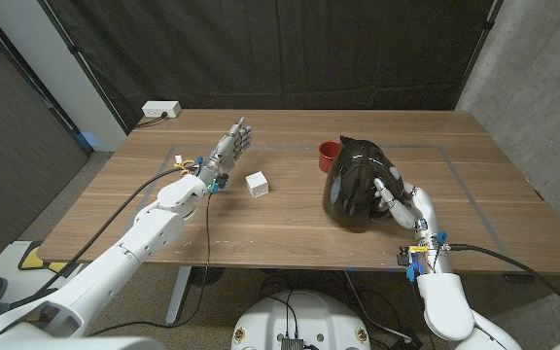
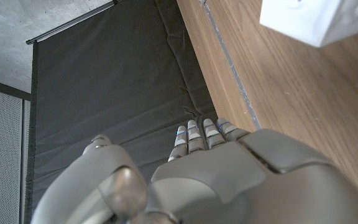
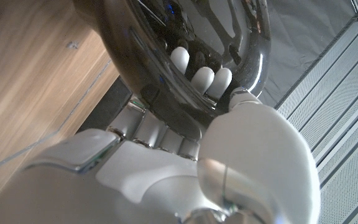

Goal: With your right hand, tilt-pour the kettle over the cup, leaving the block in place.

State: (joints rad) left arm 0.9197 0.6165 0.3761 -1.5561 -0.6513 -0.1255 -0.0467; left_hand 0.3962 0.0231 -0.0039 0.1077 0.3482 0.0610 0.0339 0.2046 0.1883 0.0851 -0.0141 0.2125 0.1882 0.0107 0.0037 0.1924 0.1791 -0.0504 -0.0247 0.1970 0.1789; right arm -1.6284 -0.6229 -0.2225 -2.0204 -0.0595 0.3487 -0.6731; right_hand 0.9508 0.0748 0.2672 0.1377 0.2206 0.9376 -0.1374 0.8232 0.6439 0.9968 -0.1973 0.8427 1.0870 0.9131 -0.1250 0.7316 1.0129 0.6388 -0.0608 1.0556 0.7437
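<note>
A glossy black kettle [image 1: 357, 183] is tipped toward the red cup [image 1: 329, 154], its spout end over the cup's rim. My right hand [image 1: 397, 201] grips the kettle from its near right side; in the right wrist view its fingers [image 3: 194, 78] wrap the kettle's dark shiny handle. A white block [image 1: 256, 184] sits on the table left of the kettle, and its corner [image 2: 303, 22] shows in the left wrist view. My left hand [image 1: 226, 152] hovers behind and left of the block, fingers apart and holding nothing; its fingers [image 2: 201, 134] point off past the table edge.
The wooden table [image 1: 290, 238] carries a thin taped rectangle [image 1: 460, 170] around the work area. A white power strip [image 1: 160, 111] lies at the far left corner. A black curtain hangs behind the table.
</note>
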